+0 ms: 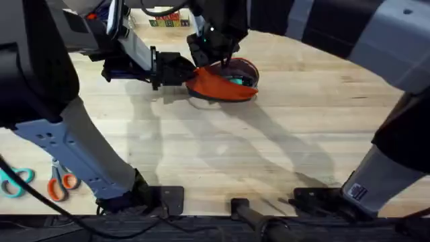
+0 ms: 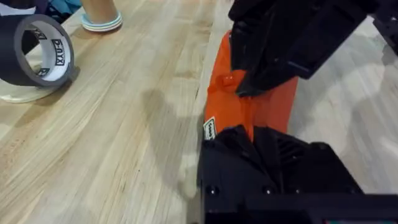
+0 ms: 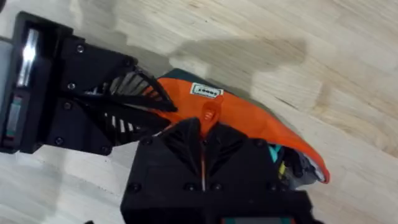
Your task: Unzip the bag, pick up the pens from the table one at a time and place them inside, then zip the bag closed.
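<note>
both fingers [image 3: 202, 124] pinch the bag [image 1: 218, 86] — tape roll [image 2: 38, 51], scissors [image 1: 60, 185] well apart.

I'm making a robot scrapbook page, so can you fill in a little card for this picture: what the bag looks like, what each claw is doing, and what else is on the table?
bag: orange bag on the table, one end gaping open, something teal showing inside
left gripper: left gripper shut on the bag's end
right gripper: right gripper shut at the orange zipper pull
zipper: partly open
other things: two scissors at the table's near left edge; roll of black tape
</note>
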